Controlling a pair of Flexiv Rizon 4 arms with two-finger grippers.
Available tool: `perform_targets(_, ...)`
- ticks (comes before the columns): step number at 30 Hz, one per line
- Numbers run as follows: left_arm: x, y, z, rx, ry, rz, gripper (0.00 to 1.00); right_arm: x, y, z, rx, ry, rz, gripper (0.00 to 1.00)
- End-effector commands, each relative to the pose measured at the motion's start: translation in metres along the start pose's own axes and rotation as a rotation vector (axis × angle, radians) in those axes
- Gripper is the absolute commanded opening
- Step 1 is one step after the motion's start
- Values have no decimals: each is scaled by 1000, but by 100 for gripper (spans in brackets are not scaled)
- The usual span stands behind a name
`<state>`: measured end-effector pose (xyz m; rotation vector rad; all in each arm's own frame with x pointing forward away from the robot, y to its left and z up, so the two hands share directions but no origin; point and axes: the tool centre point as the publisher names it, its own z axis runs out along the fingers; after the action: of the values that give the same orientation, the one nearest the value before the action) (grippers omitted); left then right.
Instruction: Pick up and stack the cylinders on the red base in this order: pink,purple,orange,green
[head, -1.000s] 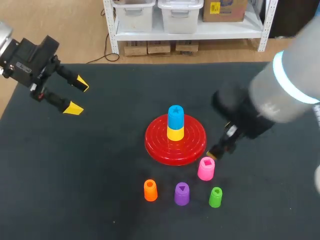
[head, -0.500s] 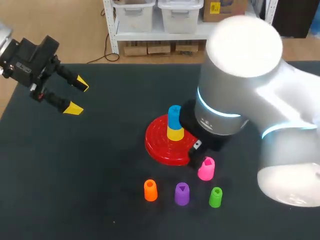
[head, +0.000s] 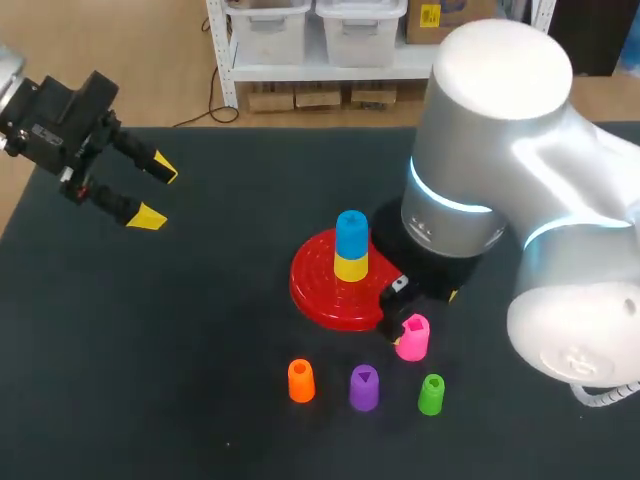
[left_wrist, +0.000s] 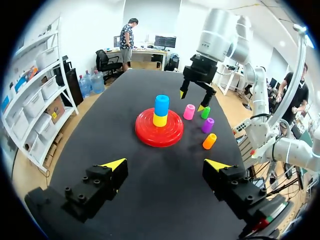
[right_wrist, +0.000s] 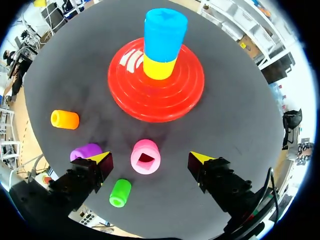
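The pink plastic cylinder (right_wrist: 145, 157) stands upright on the dark table (head: 180, 350), just beside the round red base (right_wrist: 192, 85). It sits between the right gripper's (right_wrist: 150, 158) spread fingers, untouched. The left gripper (head: 157, 194) hangs well apart, released and empty.

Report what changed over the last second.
My right arm swung further in over the table; the right claw, open, now hangs above the pink cylinder, gripping nothing. The left claw, red base, yellow cylinder, blue cylinder, orange cylinder, purple cylinder and green cylinder stayed put.
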<state>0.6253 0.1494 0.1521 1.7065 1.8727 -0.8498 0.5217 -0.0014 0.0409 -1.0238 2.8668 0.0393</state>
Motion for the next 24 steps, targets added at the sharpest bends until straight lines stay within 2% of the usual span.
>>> perform_targets(1, 1, 0, 1, -3, -2, 2, 100, -1, 2, 5, -2, 12, 2, 100)
perform_targets(10, 1, 0, 1, -3, -2, 2, 100, 4, 3, 9, -11, 23, 23, 100)
perform_targets(11, 1, 0, 1, -3, -2, 2, 100, 4, 2, 9, -10, 23, 25, 97)
perform_targets(13, 1, 0, 1, -3, -2, 2, 100, 3, 1, 10, -9, 22, 29, 75)
perform_targets(17, 1, 0, 1, -3, -2, 2, 100, 1, -2, 8, -8, 20, 34, 49)
perform_targets(24, 1, 0, 1, -3, -2, 2, 100, 3, -1, 10, -13, 33, 34, 46)
